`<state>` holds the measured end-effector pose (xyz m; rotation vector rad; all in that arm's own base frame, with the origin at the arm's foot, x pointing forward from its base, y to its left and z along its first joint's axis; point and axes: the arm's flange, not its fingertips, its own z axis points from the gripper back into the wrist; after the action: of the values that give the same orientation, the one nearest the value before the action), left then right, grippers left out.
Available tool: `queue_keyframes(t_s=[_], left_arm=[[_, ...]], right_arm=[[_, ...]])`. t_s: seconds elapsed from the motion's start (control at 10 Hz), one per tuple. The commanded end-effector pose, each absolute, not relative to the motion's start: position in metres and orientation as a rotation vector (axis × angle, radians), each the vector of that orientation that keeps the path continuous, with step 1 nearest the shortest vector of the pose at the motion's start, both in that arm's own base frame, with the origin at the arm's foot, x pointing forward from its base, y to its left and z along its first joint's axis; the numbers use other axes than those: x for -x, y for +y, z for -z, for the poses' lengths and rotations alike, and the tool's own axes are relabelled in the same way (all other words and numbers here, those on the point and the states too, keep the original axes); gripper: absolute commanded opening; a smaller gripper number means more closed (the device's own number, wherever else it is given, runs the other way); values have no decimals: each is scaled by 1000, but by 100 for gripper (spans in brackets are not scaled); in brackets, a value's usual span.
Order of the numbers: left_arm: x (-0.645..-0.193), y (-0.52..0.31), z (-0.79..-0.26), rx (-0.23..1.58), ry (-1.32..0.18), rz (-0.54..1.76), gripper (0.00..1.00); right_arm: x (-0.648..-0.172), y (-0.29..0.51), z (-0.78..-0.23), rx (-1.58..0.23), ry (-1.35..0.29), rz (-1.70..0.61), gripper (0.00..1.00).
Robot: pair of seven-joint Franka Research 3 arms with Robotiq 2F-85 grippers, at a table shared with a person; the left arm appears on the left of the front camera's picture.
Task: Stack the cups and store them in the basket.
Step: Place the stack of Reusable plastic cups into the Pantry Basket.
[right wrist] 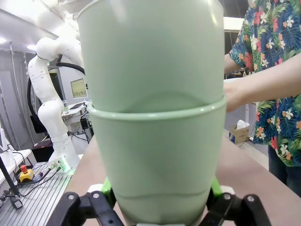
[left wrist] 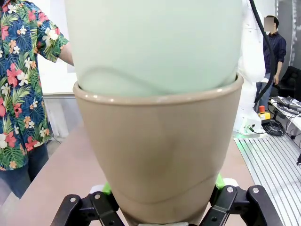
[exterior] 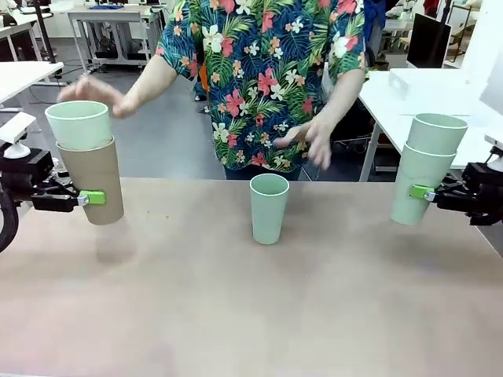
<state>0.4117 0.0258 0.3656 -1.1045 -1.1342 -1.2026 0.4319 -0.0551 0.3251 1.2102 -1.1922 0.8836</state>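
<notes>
**Tilt and Collision Risks**

The left fingers (exterior: 93,197) pinch a tan-brown tapered plastic cup (exterior: 96,181) off the counter (exterior: 236,314), a pale mint plastic cup (exterior: 78,126) nested inside; tilting could shed it. A lone mint tumbler (exterior: 269,208) stands mid-counter; a low sweep could topple it. The right fingers (exterior: 420,192) pinch a two-cup mint stack (exterior: 420,169); same tilt risk

A person (exterior: 271,118) in a flowered shirt (exterior: 259,55) stands at my table's (exterior: 236,314) far edge. Beyond its far right corner I see a dark monitor (exterior: 428,39).
</notes>
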Motion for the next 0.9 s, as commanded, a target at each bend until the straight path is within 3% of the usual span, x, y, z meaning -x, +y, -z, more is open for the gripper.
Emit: queue_keyframes(t_s=[0.0,0.8], left_arm=[[-410,25,-367,1103,-1145,1208,83],[-410,25,-367,1103,-1145,1208,83]], right_arm=[[-432,-54,-329,-1208,-1198,-890,86],[-432,-54,-329,-1208,-1198,-890,86]])
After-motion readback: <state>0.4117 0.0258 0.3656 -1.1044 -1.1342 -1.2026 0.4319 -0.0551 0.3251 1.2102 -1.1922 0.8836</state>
